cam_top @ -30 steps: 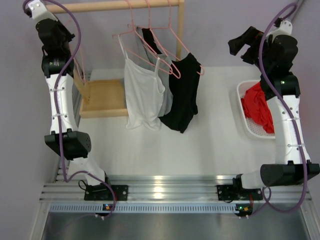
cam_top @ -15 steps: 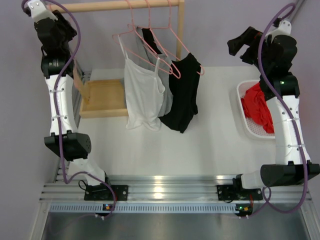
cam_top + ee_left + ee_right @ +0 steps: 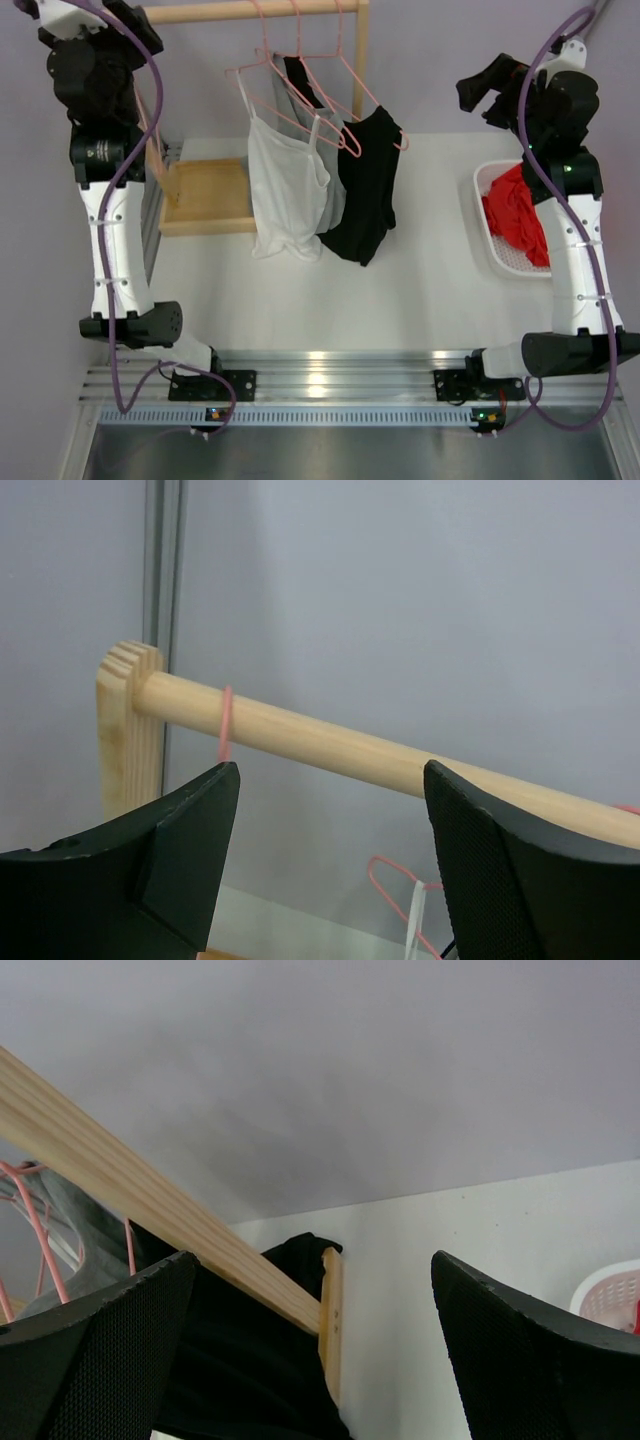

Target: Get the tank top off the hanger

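White tank top [image 3: 288, 190], thin ribbed-looking knit with narrow straps, hung limp on a pink wire hanger [image 3: 266, 50] hooked over the round wooden rail [image 3: 230, 11]. It was the leftmost garment on the rail. Just behind and to its right hung a grey garment [image 3: 337, 205] and a black top [image 3: 368, 185] on more pink wire hangers, all overlapping, with the hems just above the white table [image 3: 420, 280]. The rack's flat wooden base [image 3: 205, 195] lay left of the clothes, against the upright. A white perforated plastic basket [image 3: 487, 215] holding crumpled red cloth [image 3: 518, 215] sat at the table's right edge, well apart from the rack. The left gripper [image 3: 330, 780] was raised near the left end of the rail, black textured fingers spread wide with the rail crossing behind the gap and not touching it. The right gripper [image 3: 312, 1260] was up high, right of the rack's post, jaws also wide apart and gripping nothing. There was open table in front of the clothes and between the rack and the basket. The left arm was close to the rack's left upright.
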{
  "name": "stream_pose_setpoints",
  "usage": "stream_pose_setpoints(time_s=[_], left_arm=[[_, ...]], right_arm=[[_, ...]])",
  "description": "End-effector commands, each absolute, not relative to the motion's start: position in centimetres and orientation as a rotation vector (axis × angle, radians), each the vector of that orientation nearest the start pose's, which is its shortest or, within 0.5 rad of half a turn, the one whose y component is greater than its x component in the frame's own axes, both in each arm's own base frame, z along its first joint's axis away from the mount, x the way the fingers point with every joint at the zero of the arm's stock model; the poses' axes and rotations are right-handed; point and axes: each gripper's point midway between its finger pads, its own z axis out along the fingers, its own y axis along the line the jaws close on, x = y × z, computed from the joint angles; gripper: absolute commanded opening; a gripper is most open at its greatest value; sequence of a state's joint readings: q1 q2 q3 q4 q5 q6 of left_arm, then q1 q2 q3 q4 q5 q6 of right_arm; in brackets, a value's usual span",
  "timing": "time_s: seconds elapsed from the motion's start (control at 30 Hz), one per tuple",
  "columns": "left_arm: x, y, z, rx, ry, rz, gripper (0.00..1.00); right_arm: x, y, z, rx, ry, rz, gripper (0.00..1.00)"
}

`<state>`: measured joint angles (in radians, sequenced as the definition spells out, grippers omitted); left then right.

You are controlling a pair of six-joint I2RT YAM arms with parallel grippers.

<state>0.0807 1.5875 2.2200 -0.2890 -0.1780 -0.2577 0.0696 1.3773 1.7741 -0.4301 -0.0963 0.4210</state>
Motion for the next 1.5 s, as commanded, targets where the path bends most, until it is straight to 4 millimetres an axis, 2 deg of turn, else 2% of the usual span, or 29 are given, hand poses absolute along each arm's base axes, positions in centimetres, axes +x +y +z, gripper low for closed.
stream_pose_setpoints(time_s=[0.0,0.17,0.2,0.27,0.3,0.37,0.4,0.47,0.5,0.67,0.8,1.0,1.13,1.27,1.47], left_arm=[[41.5,2.6,63.8,-0.302,1.131,0.029,0.82],[41.5,-0.4,63.5,-0.301,1.149,0.016,0.85],[41.6,-1.9,63.3,-0.286,1.158,-0.011,0.86],[41.9,-2.7,62.8,-0.297,1.174,0.006,0.87],[41.9,-4.0,62.6,-0.282,1.182,-0.013,0.88],[42.2,-5.0,62.2,-0.281,1.196,-0.010,0.88],[42.0,-6.3,62.4,-0.266,1.195,-0.029,0.88],[42.5,-7.2,61.9,-0.270,1.210,-0.012,0.89],[42.5,-8.3,61.8,-0.254,1.215,-0.016,0.89],[43.3,-11.0,61.1,-0.223,1.230,-0.007,0.91],[45.0,-13.1,59.2,-0.204,1.271,-0.004,0.92],[47.9,-15.1,56.0,-0.201,1.328,-0.013,0.92],[49.0,-15.9,54.8,-0.193,1.345,-0.018,0.91],[49.9,-15.8,53.9,-0.204,1.353,0.023,0.90],[50.2,-14.8,53.0,-0.256,1.364,0.087,0.85]], right_arm=[[40.6,7.1,49.9,0.171,1.534,0.487,0.99],[40.6,7.4,49.9,0.164,1.538,0.506,0.99],[40.6,7.5,49.9,0.160,1.537,0.507,0.99],[40.4,7.5,49.9,0.157,1.534,0.510,0.99],[40.4,7.5,49.9,0.157,1.534,0.510,0.99],[40.2,7.5,50.0,0.149,1.532,0.505,0.99],[40.2,7.5,50.0,0.148,1.531,0.501,0.99],[40.0,7.4,50.0,0.143,1.531,0.496,0.99],[39.9,7.4,49.9,0.142,1.533,0.493,1.00],[39.4,7.2,49.8,0.133,1.529,0.475,0.99],[38.7,7.2,50.0,0.133,1.523,0.484,1.00],[37.9,7.3,49.9,0.135,1.524,0.496,0.99],[37.3,7.2,50.1,0.124,1.515,0.489,0.99],[37.1,7.1,50.1,0.116,1.514,0.480,0.99],[37.1,7.2,49.8,0.104,1.521,0.482,0.99]])
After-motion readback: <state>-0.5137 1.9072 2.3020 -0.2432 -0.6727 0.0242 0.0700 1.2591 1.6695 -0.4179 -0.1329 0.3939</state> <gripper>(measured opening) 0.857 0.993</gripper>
